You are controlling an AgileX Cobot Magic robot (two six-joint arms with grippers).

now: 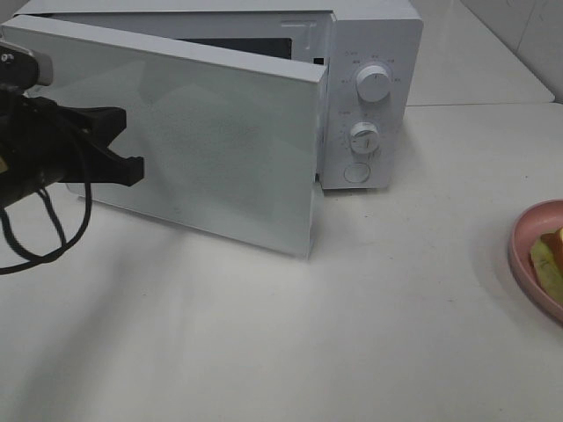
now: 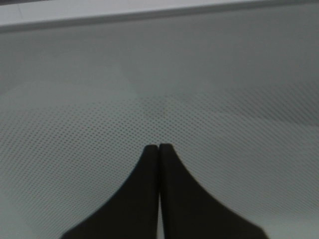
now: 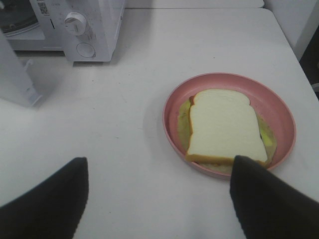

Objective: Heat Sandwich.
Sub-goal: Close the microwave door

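Observation:
The sandwich, pale bread over yellow-green filling, lies on a round pink plate on the white table. The exterior view shows only a sliver of the sandwich and plate at the right edge. My right gripper hovers open above the table just short of the plate, one finger over the plate's near rim. The white microwave has its door swung partly open. My left gripper is shut and empty, its tips right at the door's dotted window, at the door's left end.
The microwave's control panel carries two knobs and a round button. The open door's free edge juts toward the table's middle. A black cable hangs under the left arm. Bare table lies between door and plate.

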